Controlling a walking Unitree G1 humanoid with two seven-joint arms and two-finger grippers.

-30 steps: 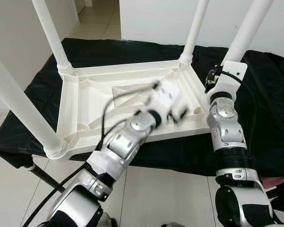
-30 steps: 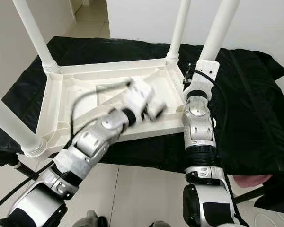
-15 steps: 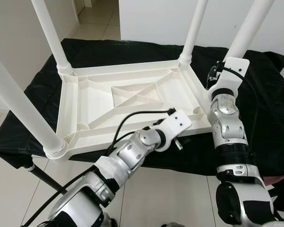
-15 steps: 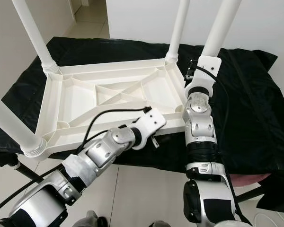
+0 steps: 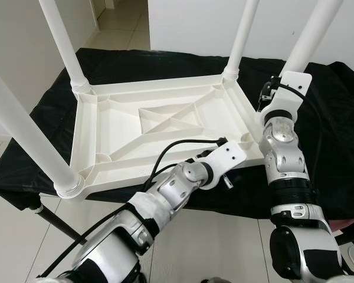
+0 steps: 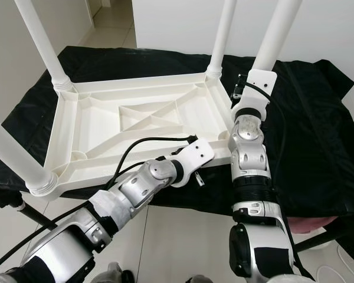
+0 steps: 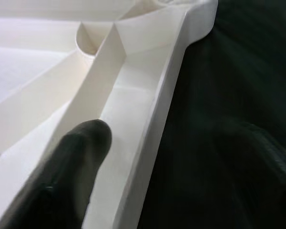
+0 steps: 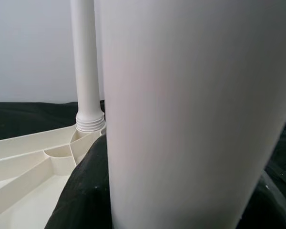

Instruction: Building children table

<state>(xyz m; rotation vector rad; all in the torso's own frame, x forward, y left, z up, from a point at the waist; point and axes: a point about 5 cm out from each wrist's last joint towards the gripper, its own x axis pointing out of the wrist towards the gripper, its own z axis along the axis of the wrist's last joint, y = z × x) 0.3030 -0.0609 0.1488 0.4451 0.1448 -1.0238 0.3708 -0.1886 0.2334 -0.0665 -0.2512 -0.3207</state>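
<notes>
No writing shows. The upturned white table (image 5: pixel 159 127) lies on a black-draped tabletop (image 5: pixel 336 135); tiled floor (image 5: pixel 206 242) below. Left end effector (image 7: pixel 148 143) straddles its 5 o'clock rim, parted. Right end effector (image 8: pixel 181 210) clasps a leg (image 5: pixel 310 35).

Tabletop underside: the upturned white plastic tabletop (image 5: pixel 115 127) lies open from above, crossed by low ribs (image 5: pixel 165 118).
Corners: three upright white plastic legs (image 5: pixel 64 41) block three corners.
Near right corner: a fourth white leg (image 5: pixel 310 35) stands by the right arm.
Near edge: the left gripper (image 7: pixel 148 157) straddles the rim, one finger (image 7: pixel 71 162) inside.
Right side: bare black cloth (image 5: pixel 336 124).
</notes>
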